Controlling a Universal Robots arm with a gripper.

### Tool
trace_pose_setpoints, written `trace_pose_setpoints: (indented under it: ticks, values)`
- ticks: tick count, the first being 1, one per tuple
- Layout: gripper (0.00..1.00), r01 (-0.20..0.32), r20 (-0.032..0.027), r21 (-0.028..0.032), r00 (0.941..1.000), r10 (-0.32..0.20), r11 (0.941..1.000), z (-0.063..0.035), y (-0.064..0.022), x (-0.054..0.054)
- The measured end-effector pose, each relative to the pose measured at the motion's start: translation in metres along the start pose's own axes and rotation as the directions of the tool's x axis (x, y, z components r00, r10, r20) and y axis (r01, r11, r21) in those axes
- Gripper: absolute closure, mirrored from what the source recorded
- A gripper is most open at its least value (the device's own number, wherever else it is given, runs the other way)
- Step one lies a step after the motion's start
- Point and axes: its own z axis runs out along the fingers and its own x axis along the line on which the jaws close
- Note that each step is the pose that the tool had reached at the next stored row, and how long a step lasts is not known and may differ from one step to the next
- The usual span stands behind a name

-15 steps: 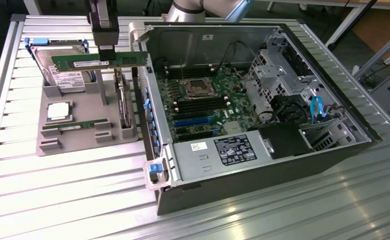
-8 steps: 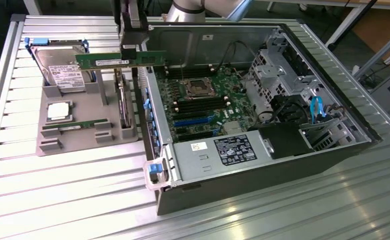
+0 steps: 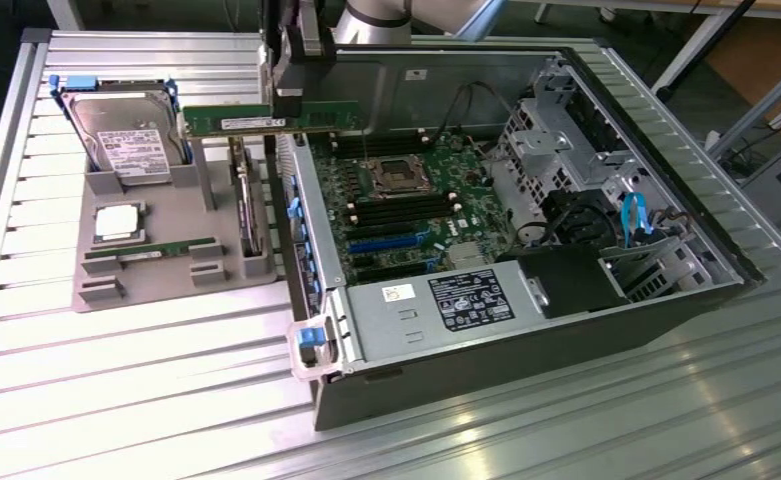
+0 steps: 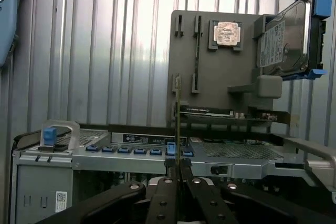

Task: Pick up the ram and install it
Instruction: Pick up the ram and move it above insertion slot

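The jaws are pinched narrow on the upper edge of the ram (image 3: 250, 121), so the green stick hangs level beneath them. It is lifted clear of the grey holder tray (image 3: 157, 290) and sits above the edge where the tray meets the open computer case (image 3: 524, 350). The pick-up looks done. Judging by that height, seating the stick in a slot on the motherboard (image 3: 417, 215) is what remains, while a second stick (image 3: 150, 248) lies in the tray.

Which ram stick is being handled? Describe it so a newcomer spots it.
Start at the open computer case; at its rim nearest the grey parts tray, the gripper holds the ram in the air. Unlike the twin stick lying in the tray, it is lifted and clamped.
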Motion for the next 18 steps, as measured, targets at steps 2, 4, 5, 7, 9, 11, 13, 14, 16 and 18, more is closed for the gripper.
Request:
trace_pose_setpoints:
  ticks: [2, 4, 5, 7, 9, 11, 13, 14, 16, 18]
  values:
    - [0.87, 0.0, 0.0001, -0.0015, 1.0, 0.0, 1.0, -0.0002, -0.0034, 0.0]
    - [0.87, 0.0, 0.0002, -0.0029, 1.0, 0.0, 1.0, -0.0003, -0.007, 0.0]
    - [0.87, 0.0, 0.0003, -0.0039, 1.0, 0.0, 1.0, -0.0004, -0.0092, 0.001]
    - [0.87, 0.0, 0.0004, -0.0054, 1.0, 0.0, 1.0, -0.0006, -0.0128, 0.001]
    - [0.87, 0.0, 0.0005, -0.0075, 1.0, 0.0, 1.0, -0.0009, -0.018, 0.001]
    - [0.87, 0.0, 0.0007, -0.0104, 1.0, 0.0, 0.9999, -0.0013, -0.0252, 0.002]
    - [0.87, 0.0, 0.0008, -0.0129, 1.0, 0.0, 0.9999, -0.0016, -0.0314, 0.002]
    - [0.87, 0.0, 0.0009, -0.0143, 1.0, 0.0, 0.9999, -0.0018, -0.0347, 0.002]
    - [0.87, 0.0, 0.0011, -0.0168, 1.0, 0.0, 0.9999, -0.0021, -0.041, 0.003]
    - [0.87, 0.0, 0.0012, -0.0185, 1.0, 0.0, 0.9998, -0.0023, -0.0449, 0.003]
